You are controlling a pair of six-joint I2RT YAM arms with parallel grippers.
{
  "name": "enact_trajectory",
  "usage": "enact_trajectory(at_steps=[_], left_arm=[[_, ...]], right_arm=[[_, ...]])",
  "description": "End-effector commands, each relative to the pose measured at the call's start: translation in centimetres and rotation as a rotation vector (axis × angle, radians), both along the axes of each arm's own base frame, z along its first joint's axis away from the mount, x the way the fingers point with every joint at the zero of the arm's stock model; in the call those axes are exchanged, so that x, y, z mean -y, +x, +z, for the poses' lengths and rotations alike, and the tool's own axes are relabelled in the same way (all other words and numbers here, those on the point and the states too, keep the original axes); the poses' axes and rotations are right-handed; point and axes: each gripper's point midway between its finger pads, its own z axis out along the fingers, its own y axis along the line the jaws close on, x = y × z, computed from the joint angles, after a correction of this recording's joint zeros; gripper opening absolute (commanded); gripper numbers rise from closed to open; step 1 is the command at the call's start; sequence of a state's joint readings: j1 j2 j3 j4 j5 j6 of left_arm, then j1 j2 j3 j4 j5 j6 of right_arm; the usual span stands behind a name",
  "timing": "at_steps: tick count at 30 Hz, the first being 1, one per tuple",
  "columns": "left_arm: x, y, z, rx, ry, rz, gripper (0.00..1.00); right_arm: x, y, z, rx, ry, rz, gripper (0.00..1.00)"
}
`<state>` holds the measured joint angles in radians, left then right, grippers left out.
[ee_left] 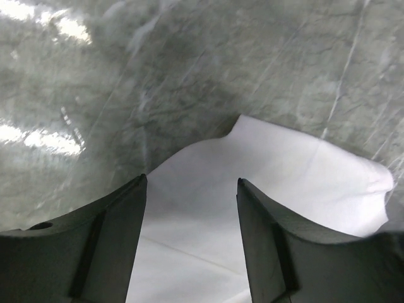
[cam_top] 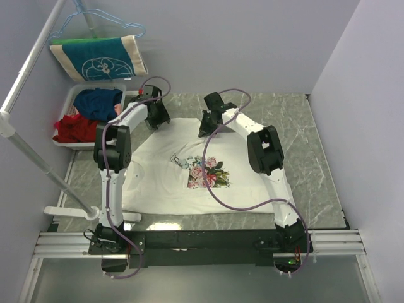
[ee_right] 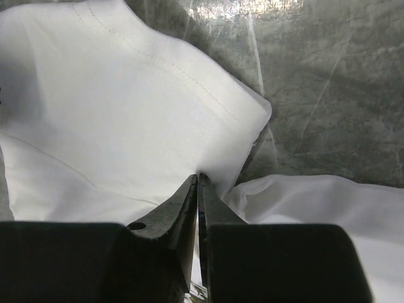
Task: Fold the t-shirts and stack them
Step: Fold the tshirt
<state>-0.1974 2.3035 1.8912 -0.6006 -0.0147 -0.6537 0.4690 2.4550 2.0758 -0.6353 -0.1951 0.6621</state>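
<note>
- While both arms are reaching toward the far side of the table point(cam_top: 315, 164), I am logging the scene from the top camera and both wrist cameras.
- Surface: grey marble-patterned top, showing bright glare patches in the left wrist view.
- t-shirt point(cam_top: 164, 186) is lying spread across the middle of the table, flower print point(cam_top: 205, 172) facing up, with its far edge rumpled under the two grippers.
- left gripper point(cam_top: 158, 118) is hovering at the far-left edge of the cloth. Its fingers point(ee_left: 113, 240) are standing well apart with white fabric showing between them. I am seeing nothing clamped, and I cannot tell whether the tips are touching the cloth.
- right gripper point(cam_top: 206, 128) is sitting at the far edge nearer the middle. In its wrist view the jaws are drawn together to a sliver and are pinching a raised fold of the white fabric at the tips.
- purple cable point(cam_top: 221, 196) from the right arm is looping over the shirt.
- Room: plain pale walls point(cam_top: 252, 44) are closing in the back and right sides.
- white basket point(cam_top: 72, 95) is sitting at the far left, just off the shirt, holding a blue garment point(cam_top: 98, 101) and a red garment point(cam_top: 72, 129).
- teal cloth point(cam_top: 95, 60) is hanging from a wire hanger point(cam_top: 95, 22) above the basket, beside a white pole point(cam_top: 31, 69).
- aluminium rail point(cam_top: 63, 243) is running along the near edge, carrying both arm bases.
</note>
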Motion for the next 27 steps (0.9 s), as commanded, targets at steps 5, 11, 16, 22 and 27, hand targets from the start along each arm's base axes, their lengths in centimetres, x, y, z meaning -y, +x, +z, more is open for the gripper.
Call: enact_trajectory(at_steps=[5, 11, 16, 22, 27], left_arm=[[1.8, 2.9, 1.7, 0.135, -0.041, -0.029, 0.61], [0.3, 1.8, 0.0, 0.063, 0.133, -0.005, 0.56], [-1.2, -1.8, -2.5, -0.04, 0.271, -0.009, 0.53], [-3.5, -6.2, -3.4, -0.142, 0.404, 0.016, 0.47], [-4.4, -9.2, -4.2, -0.203, 0.434, 0.021, 0.4]], right_arm=[[2.3, -2.4, -2.1, -0.087, -0.106, 0.052, 0.1], [2.1, -2.0, -1.7, -0.061, -0.103, 0.079, 0.1], [1.7, -1.2, -1.0, -0.043, -0.078, 0.08, 0.11], [1.8, -0.5, -0.5, -0.035, -0.049, 0.059, 0.12], [1.8, -0.2, -0.2, -0.036, -0.03, 0.054, 0.12]])
